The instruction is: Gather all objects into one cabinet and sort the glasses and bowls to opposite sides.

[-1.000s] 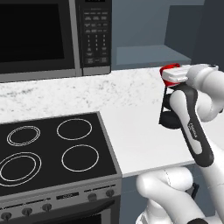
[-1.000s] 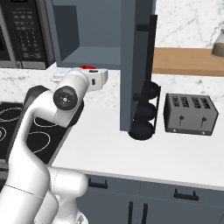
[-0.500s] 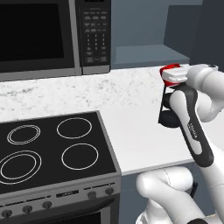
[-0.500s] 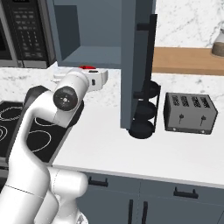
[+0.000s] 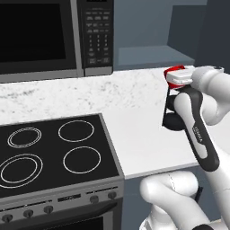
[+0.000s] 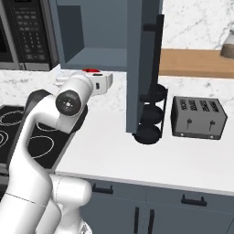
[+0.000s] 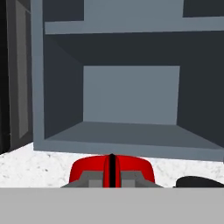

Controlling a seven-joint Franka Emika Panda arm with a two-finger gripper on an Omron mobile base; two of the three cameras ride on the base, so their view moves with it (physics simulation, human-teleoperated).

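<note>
The hand (image 7: 111, 175) is closed on nothing, its own glossy red fingers showing to either side of the dark line at 6 o'clock in the hand view. In the left base view the red fingers show as a red sliver at 2 o'clock, tucked against the white wrist above the white marbled surface (image 5: 134, 130). In the right base view the same fingers peek over the wrist at about 10 o'clock, just below the front lip of the slate-blue recess.

That recess (image 7: 131, 131) opens straight ahead of the hand: a flat shelf floor, a paler back wall and dark side panels, with a second shelf level above it at 12 o'clock. Its floor is bare as far as the hand view shows. In the right base view the recess (image 6: 98, 57) sits above the surface at 11 o'clock, with a tall slate panel forming its right edge.

A microwave (image 5: 54, 36) hangs at 10 o'clock in the left base view, over a black stovetop (image 5: 49, 152) at 8 o'clock. A grey toaster (image 6: 197, 118) stands on the surface at 3 o'clock in the right base view, beside a dark tiered rack (image 6: 151, 114) at the foot of the panel.
</note>
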